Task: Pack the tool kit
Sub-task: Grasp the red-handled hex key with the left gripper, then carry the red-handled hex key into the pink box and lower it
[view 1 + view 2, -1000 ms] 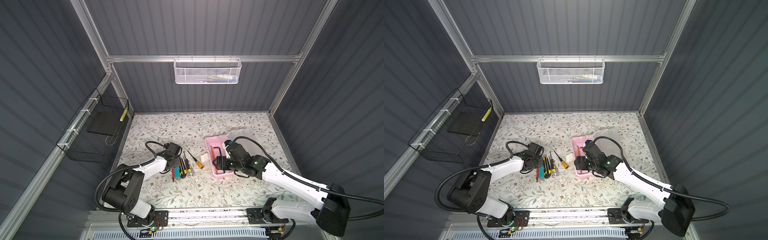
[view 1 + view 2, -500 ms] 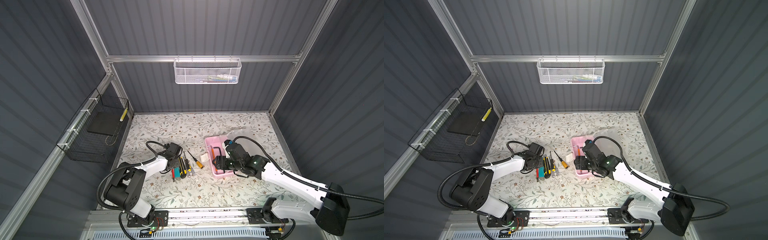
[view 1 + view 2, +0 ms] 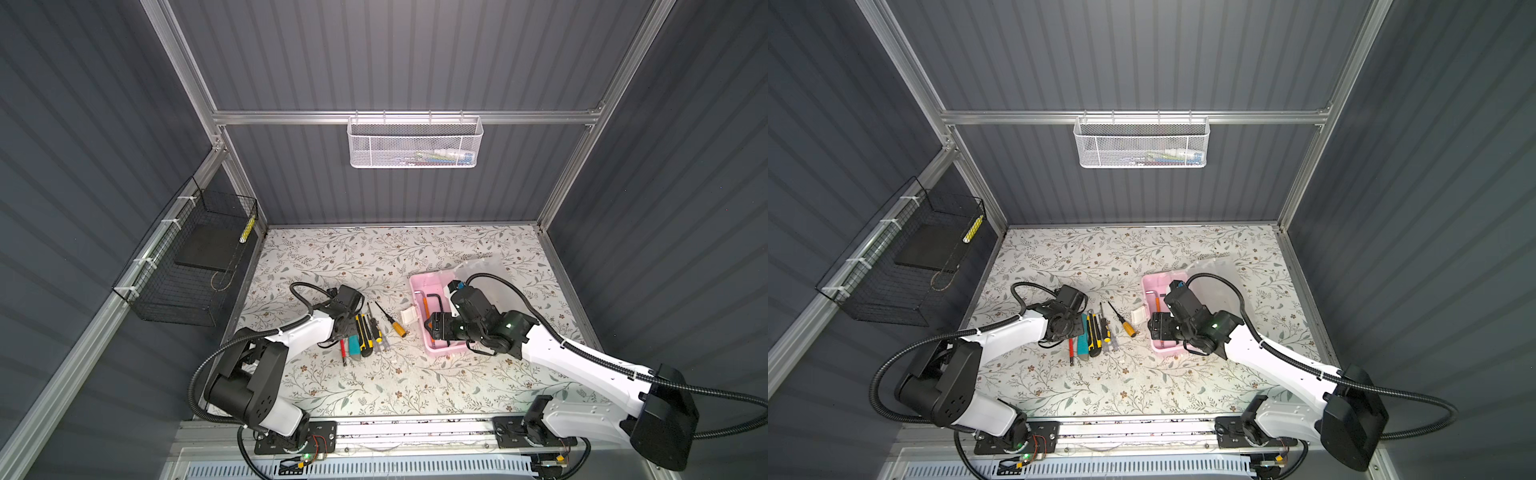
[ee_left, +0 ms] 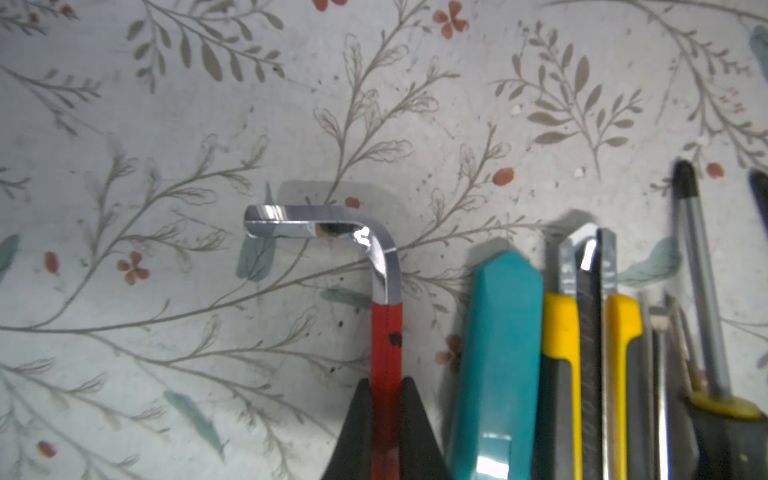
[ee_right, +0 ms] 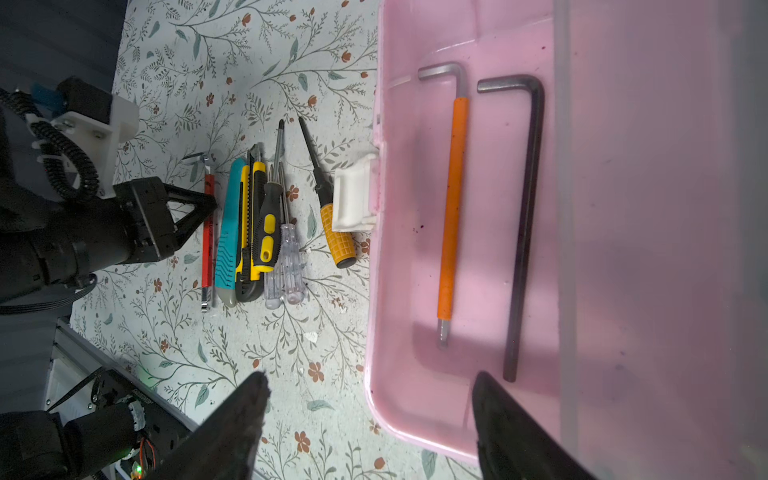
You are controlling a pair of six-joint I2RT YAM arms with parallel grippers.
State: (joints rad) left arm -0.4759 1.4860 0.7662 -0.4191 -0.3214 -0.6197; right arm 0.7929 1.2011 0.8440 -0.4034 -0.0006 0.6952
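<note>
The pink case [image 3: 428, 291] [image 5: 415, 395] lies open at the right, its frosted lid [image 5: 665, 208] folded back and its white latch [image 5: 353, 199] facing the tools. An orange-sleeved hex key [image 5: 453, 208] and a black hex key [image 5: 525, 232] lie inside. My left gripper [image 4: 386, 380] [image 3: 340, 330] is shut on the red hex key [image 4: 386, 332] [image 5: 208, 232], which rests on the table. Beside it lie a teal utility knife [image 4: 494, 353], a yellow-black knife [image 4: 590, 353] and several screwdrivers [image 5: 337, 237]. My right gripper [image 5: 370, 376] [image 3: 436, 328] is open, held above the case's left edge.
A white mesh basket [image 3: 413, 143] hangs on the back wall and a black wire basket [image 3: 187, 266] on the left wall. The arm bases sit on a metal rail [image 3: 395, 428] along the front edge. The left arm's cable [image 3: 299, 291] loops over the table behind its wrist.
The left gripper's fingers have closed the last bit onto the red hex key. Neither arm has visibly shifted.
</note>
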